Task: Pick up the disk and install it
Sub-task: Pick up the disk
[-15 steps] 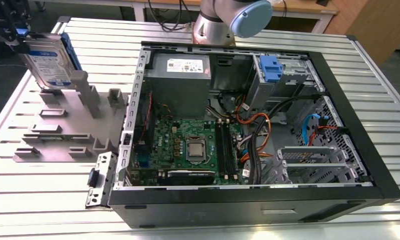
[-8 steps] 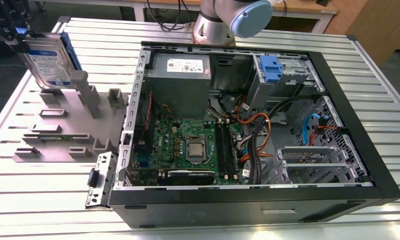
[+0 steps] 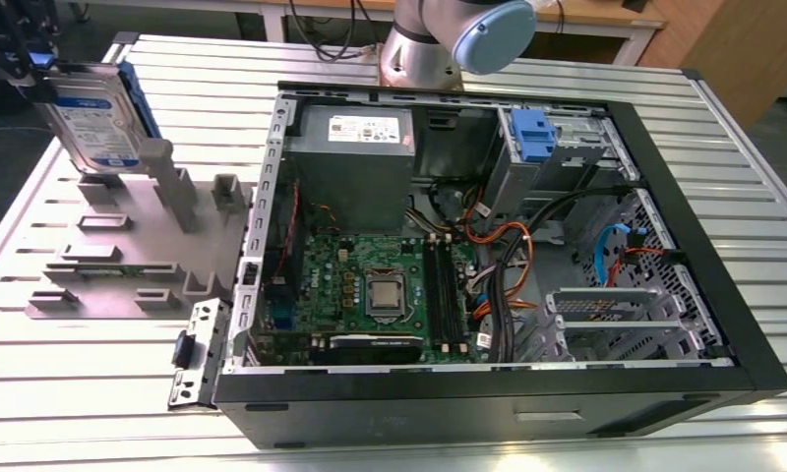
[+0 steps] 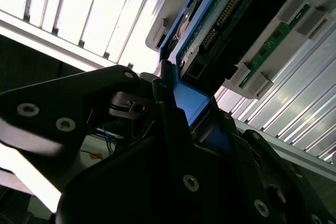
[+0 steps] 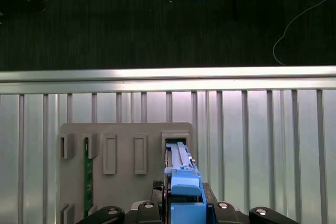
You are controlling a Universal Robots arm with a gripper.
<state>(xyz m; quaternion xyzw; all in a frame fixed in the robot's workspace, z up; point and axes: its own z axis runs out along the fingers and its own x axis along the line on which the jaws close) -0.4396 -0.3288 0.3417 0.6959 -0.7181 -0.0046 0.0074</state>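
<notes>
In the exterior view the gripper [image 3: 32, 65] is clamped on the top end of the disk [image 3: 94, 123]. The disk stands upright over the grey rack [image 3: 118, 256] at the exterior view's left, well apart from the open case [image 3: 499, 246].

In the second wrist view dark fingers [image 4: 164, 90] press the disk's blue frame [image 4: 190, 103] from both sides.

In the first wrist view the disk [image 5: 181, 169] shows end-on, in line with a rack slot [image 5: 176, 139] (whether it has cleared that slot cannot be told). A green board [image 5: 88, 174] stands in another slot.
</notes>
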